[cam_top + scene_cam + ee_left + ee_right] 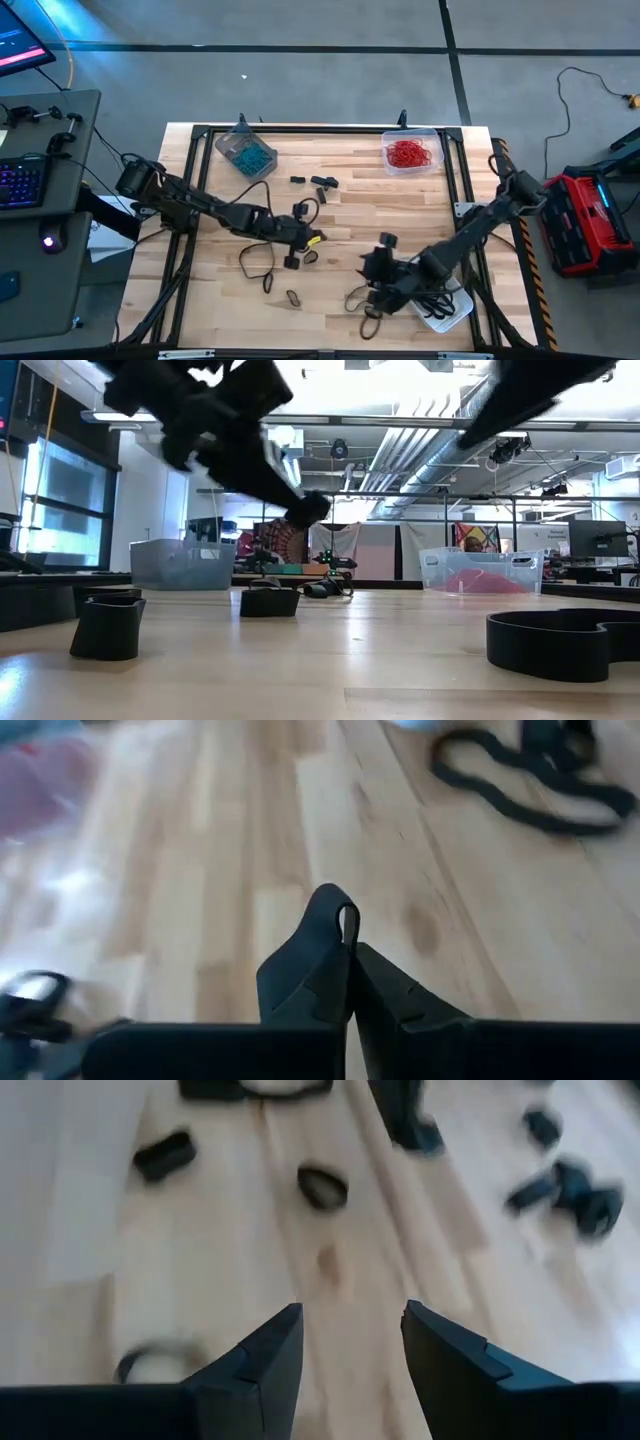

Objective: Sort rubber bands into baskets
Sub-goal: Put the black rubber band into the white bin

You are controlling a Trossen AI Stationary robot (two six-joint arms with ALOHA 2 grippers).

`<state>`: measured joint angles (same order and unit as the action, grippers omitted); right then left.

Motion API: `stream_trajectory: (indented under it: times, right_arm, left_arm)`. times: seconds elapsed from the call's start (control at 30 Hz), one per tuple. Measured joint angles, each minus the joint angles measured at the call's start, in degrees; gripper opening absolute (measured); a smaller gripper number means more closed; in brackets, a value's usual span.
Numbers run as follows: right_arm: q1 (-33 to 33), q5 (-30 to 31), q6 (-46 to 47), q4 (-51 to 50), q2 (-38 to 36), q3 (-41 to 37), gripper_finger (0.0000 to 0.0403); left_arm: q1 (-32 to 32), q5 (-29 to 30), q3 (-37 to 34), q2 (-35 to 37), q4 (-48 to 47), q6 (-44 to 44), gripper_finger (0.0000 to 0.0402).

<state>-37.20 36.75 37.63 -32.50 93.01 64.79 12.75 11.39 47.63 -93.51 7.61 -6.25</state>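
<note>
Black rubber bands lie scattered flat on the wooden table: a large loop [258, 262], smaller ones [294, 297] [325, 182], and several ahead of my right gripper [322, 1185]. A grey-tinted basket [245, 152] at the far left holds teal bands. A clear basket [410, 152] at the far right holds red ones. A whitish basket [447, 308] sits under my right arm. My left gripper [308, 240] [348, 945] is at mid-table, shut on a thin black band. My right gripper [372, 272] [350, 1340] hovers open near the front, with nothing between its fingers. My left gripper pinches a thin black rubber band between its two fingertips. A small loop of the band [347, 917] sticks out past the tips. The fingers slant down toward the table's right. They hide the rest of the band.
A tangle of black bands [365, 300] lies by the right gripper. A long black loop [520, 790] lies beyond the left fingers. A black frame [330, 130] runs around the tabletop's edges. Close to the low camera sit band pieces [108, 625] [560, 640].
</note>
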Motion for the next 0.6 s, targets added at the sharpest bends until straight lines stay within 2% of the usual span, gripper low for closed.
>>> stream_trajectory:
  times: [0.1, 0.27, 0.6]
  right_arm:
    - [2.4, 3.6, -5.5, 5.4, 2.0, 0.0, 0.0161]
    - [5.2, 6.3, -15.3, 12.4, 3.5, 0.0, 0.0161]
    - [7.8, 6.9, -25.7, 16.0, 3.4, 0.0, 0.0161]
  left_arm:
    - [0.0, 1.9, 2.2, -0.2, 1.0, -0.3, 0.0001]
    - [0.4, 2.3, 3.4, -0.2, 4.4, -1.4, 0.0001]
    - [1.6, 0.9, 3.5, -0.3, 7.9, -2.0, 0.0]
